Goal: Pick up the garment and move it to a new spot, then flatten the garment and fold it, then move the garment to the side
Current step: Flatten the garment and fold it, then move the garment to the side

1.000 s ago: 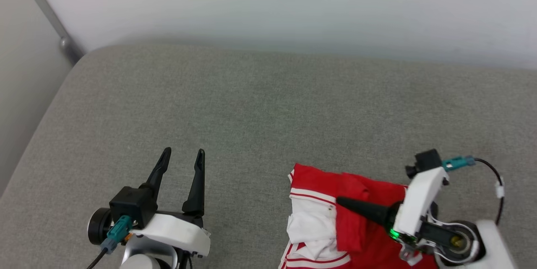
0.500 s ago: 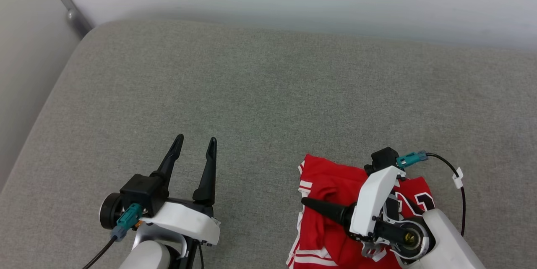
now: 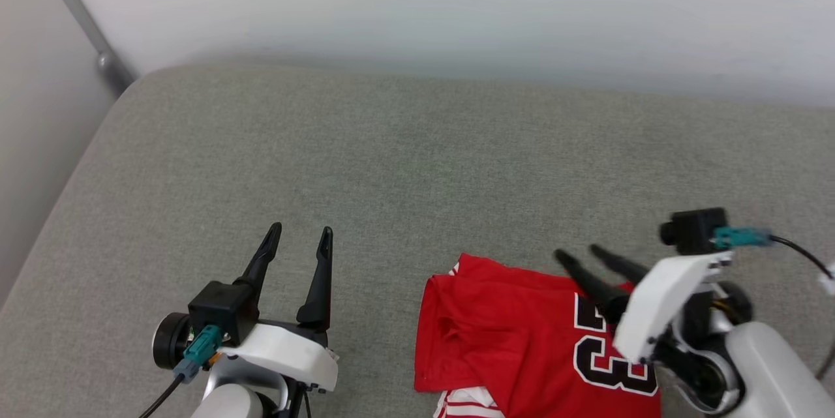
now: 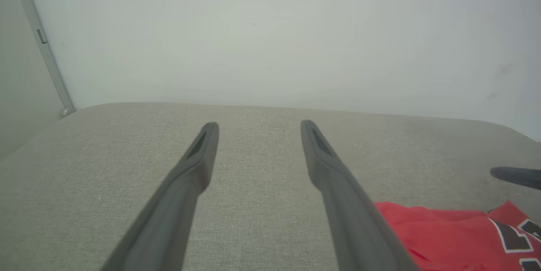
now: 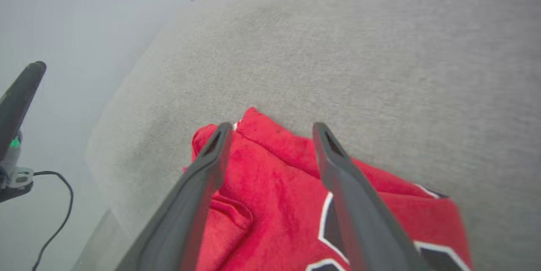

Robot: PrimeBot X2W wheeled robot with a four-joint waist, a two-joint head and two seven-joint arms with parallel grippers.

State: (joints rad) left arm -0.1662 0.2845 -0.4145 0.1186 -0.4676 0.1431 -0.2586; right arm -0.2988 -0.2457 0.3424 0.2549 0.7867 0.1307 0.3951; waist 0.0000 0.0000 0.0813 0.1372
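Note:
The garment [image 3: 509,340] lies folded on the grey cushion [image 3: 417,157] at the lower right of the head view, red with a black white-outlined "23" facing up and striped trim at its near edge. It also shows as the garment [image 5: 274,195] in the right wrist view and the garment [image 4: 448,233] at the lower right of the left wrist view. My right gripper [image 3: 577,252] hovers open above the garment's far right corner, nothing between its fingers. My left gripper [image 3: 301,230] stands open over bare cushion, well to the left of the garment.
A pale wall [image 3: 456,7] rises behind the cushion. The cushion's rounded left edge [image 3: 72,183] drops off beside a grey rail [image 3: 78,20]. Bare cushion stretches beyond and to the left of the garment.
My right gripper let go of the garment, opened and drew back to the right. A red flap now lies folded over, covering the white sleeve and showing the "23". The head camera shifted slightly.

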